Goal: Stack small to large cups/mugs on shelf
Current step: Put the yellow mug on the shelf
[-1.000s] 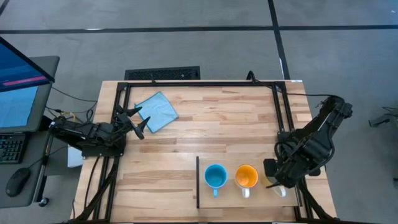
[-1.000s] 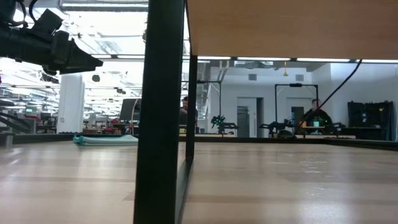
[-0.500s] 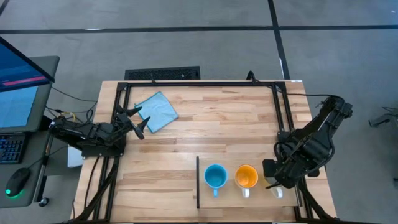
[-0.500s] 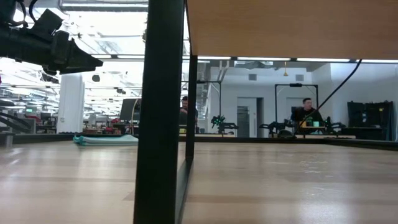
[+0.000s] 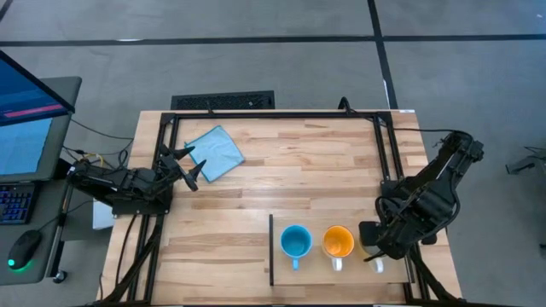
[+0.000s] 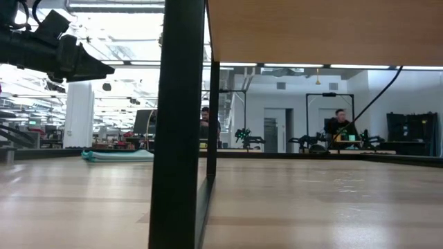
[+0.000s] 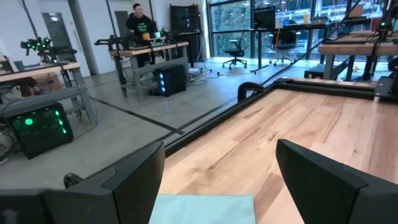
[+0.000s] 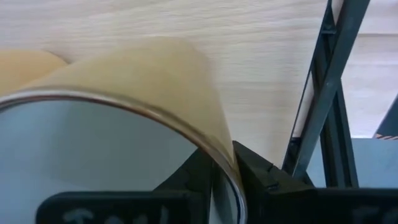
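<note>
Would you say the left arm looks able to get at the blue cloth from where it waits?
Probably yes: the left gripper hangs open right beside the blue cloth at the table's far left, with nothing between them. The mugs stand well away, near the right arm.

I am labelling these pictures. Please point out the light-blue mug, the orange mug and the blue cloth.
light-blue mug (image 5: pixel 295 242): high view, on its inside.
orange mug (image 5: pixel 338 242): high view, on its inside.
blue cloth (image 5: pixel 216 151): high view, on its middle.
</note>
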Controlling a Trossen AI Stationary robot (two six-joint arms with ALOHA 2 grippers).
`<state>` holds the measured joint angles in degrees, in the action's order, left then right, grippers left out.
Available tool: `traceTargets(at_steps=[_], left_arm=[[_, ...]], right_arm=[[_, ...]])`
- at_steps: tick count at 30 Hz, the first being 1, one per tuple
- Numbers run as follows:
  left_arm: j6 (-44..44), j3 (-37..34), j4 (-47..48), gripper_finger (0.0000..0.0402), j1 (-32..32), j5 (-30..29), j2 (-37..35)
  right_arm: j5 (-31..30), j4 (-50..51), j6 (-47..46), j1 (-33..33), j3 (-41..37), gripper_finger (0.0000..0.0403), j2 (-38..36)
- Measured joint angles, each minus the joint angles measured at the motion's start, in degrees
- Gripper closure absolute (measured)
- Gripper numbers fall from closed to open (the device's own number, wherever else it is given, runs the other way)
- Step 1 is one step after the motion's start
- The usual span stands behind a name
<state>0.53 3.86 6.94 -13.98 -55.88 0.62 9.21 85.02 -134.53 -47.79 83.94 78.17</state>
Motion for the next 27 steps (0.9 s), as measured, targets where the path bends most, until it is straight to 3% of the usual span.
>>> traceTargets(at_steps=[27], left_arm=[[0.5,0.0,0.0,0.0100,0.0,0.0,0.0]], right_arm=[[0.2,2.0,0.9,-0.2,0.1,0.0331,-0.1]])
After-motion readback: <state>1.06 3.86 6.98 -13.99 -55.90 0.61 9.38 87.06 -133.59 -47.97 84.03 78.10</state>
